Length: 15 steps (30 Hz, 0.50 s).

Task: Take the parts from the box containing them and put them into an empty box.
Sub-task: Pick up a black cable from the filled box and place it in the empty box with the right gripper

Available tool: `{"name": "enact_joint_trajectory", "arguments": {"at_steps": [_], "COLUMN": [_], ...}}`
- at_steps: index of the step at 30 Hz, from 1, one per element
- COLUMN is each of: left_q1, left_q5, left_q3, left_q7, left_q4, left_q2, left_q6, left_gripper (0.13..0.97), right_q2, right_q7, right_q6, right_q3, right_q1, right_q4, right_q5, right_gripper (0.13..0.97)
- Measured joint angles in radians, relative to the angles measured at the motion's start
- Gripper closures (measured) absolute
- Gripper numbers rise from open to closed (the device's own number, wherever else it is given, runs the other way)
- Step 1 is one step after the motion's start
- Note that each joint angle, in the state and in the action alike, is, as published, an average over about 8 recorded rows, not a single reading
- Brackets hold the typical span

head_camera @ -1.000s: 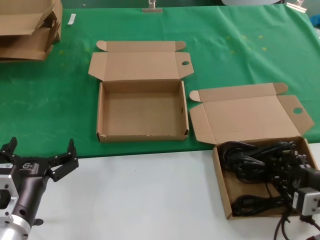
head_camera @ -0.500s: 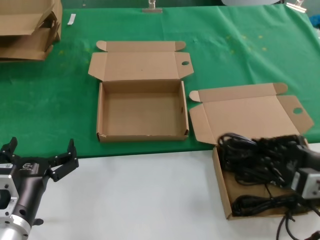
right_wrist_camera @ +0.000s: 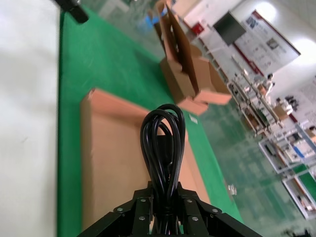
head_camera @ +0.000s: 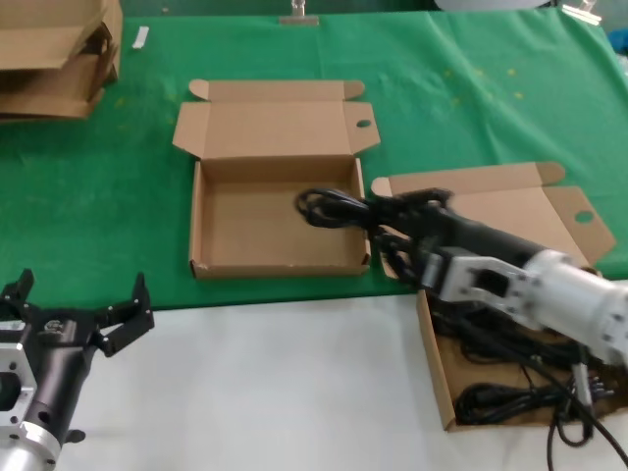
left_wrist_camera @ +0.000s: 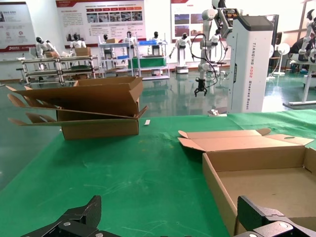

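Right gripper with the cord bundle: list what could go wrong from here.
1. The right gripper pinches the power cord bundle at one end only; the loops could slip free or unravel before release.
2. The bundle hangs over the empty box's right wall, so dangling loops may snag it or land outside.
3. Other cords left in the source box lie beneath the arm and might be dragged.

The right arm reaches forward and toward the robot's left, its white forearm slanting up from the lower right of the head view. The right claw [head_camera: 378, 218] is clamped on a coiled power cord [head_camera: 329, 208], whose loop sticks out past the fingertips. The left arm sits low at the near left, its left claw [head_camera: 77, 309] spread wide, apparently idle.
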Motion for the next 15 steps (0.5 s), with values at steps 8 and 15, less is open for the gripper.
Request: {"name": "enact_joint_trajectory", "arguments": {"at_steps": [8,15], "left_q1": [0.000,0.000], "left_q5": [0.000,0.000], "left_q3": [0.000,0.000], "left_q7": [0.000,0.000], "left_q4": [0.000,0.000], "left_q2": [0.000,0.000], "left_q6": [0.000,0.000], "left_gripper": [0.132,0.132], "right_q2": [-0.221,-0.349], "right_q7": [-0.210,-0.387], "right_q6": [0.000,-0.004], "right_q3": [-0.058,-0.053], "right_q1": [0.208,0.335], "right_q4": [-0.314,-0.576], "right_q5": [0.079,0.147], "right_gripper": [0.868,0.868]}}
